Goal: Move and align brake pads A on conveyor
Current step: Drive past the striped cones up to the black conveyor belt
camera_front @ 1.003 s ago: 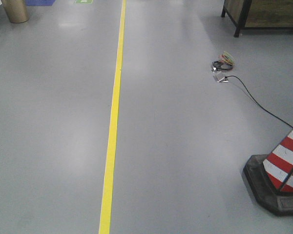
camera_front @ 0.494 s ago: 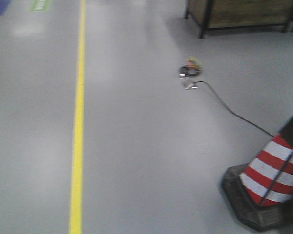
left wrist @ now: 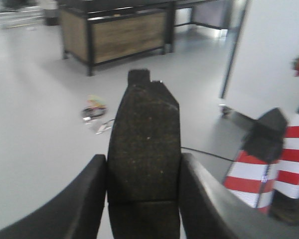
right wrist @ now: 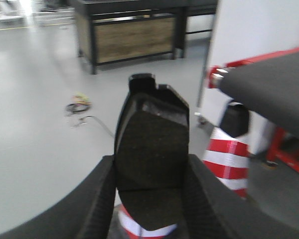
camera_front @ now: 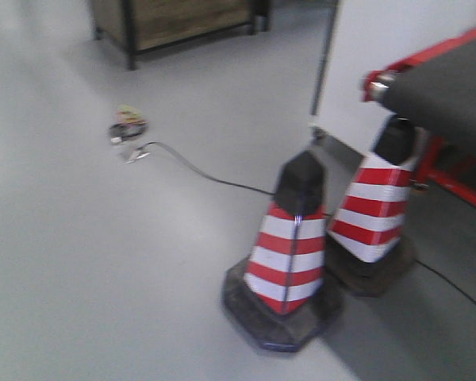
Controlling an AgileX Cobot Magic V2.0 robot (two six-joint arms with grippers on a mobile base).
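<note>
In the left wrist view a dark-grey brake pad (left wrist: 144,144) with a centre groove stands out forward, and my left gripper (left wrist: 143,189) is shut on it, one finger on each long edge. The right wrist view shows a second brake pad (right wrist: 152,149) held the same way by my right gripper (right wrist: 150,184), shut on its sides. The conveyor (camera_front: 452,91), a dark charcoal belt with a red frame, comes in at the upper right of the front view and also shows as the conveyor (right wrist: 269,87) at the right of the right wrist view. Neither gripper shows in the front view.
Two red-and-white traffic cones (camera_front: 289,246) (camera_front: 377,210) stand on the grey floor below the conveyor's end. A black cable (camera_front: 198,171) runs across the floor to a small coil (camera_front: 127,127). A wooden cabinet on a black frame (camera_front: 182,20) stands at the back.
The front view has swung to the right: the yellow floor line has left the frame, and a second cone and the conveyor's end have come into view.
</note>
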